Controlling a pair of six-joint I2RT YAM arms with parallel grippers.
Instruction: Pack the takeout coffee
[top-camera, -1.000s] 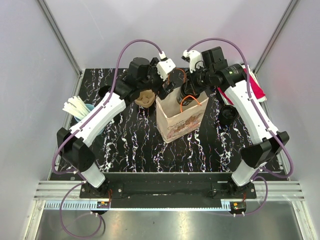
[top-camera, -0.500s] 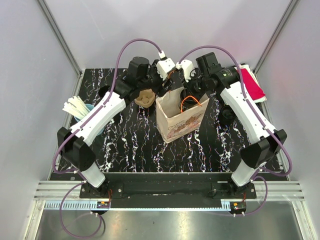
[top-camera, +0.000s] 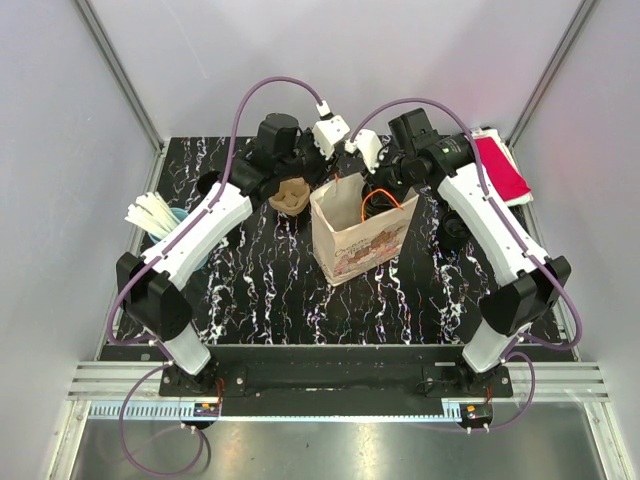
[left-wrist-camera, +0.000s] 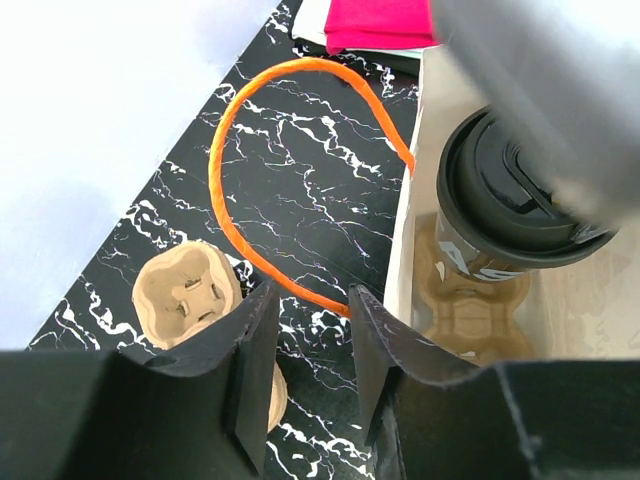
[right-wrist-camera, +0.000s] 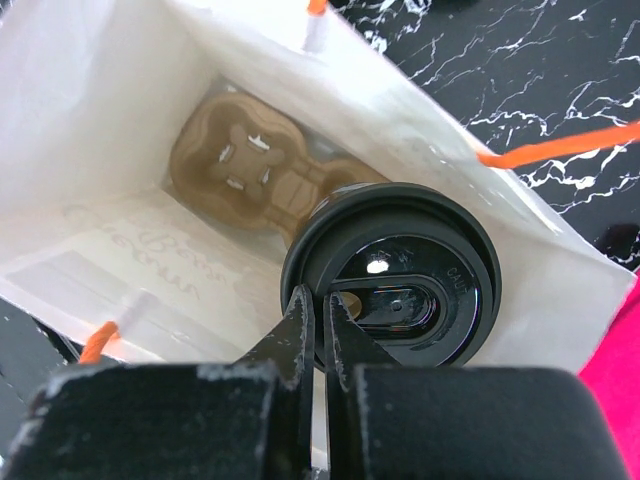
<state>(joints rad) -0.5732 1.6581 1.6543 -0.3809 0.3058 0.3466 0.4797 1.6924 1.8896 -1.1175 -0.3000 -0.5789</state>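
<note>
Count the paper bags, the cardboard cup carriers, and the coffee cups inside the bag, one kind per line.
Paper bag: 1
Cardboard carriers: 2 (bagged carrier, table carrier)
Coffee cup inside the bag: 1
Total: 4

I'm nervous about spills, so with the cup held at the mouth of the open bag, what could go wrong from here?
The right tool pinches the coffee cup only by its lid rim, so it might pop off or slip. The carrier in the paper bag sits off to one side of the cup; a missed socket could tip it. The orange handle runs between the fingers of the left tool and may snag.
</note>
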